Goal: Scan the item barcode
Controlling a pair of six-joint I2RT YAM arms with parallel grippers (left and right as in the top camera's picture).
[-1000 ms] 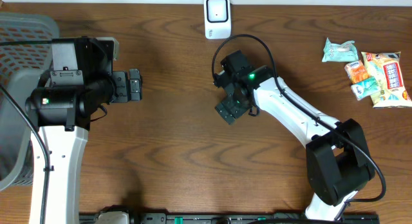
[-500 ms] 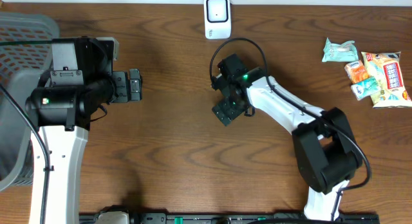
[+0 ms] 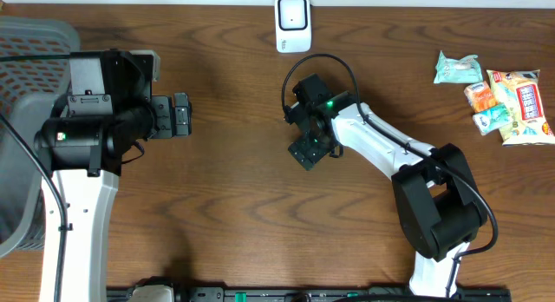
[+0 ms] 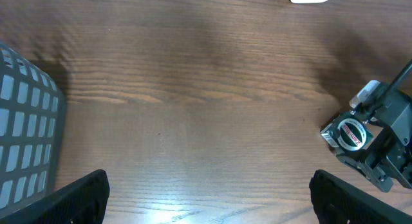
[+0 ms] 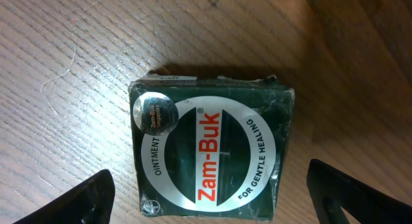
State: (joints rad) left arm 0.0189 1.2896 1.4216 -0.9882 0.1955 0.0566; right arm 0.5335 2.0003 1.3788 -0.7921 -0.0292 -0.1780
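Plainly, brown woodgrain table (image 3: 234,189), ointment box (image 5: 212,153)

Two robot arms seen from above, each with its jaws spread wide.
The left arm (image 3: 82,206) stands at the near left, its white link running away from the base and its black wrist turned right, and the left gripper (image 3: 178,115) points down at the table. The right arm (image 3: 381,143) reaches diagonally from the near right toward the middle, and the right gripper (image 3: 305,150) faces straight down.
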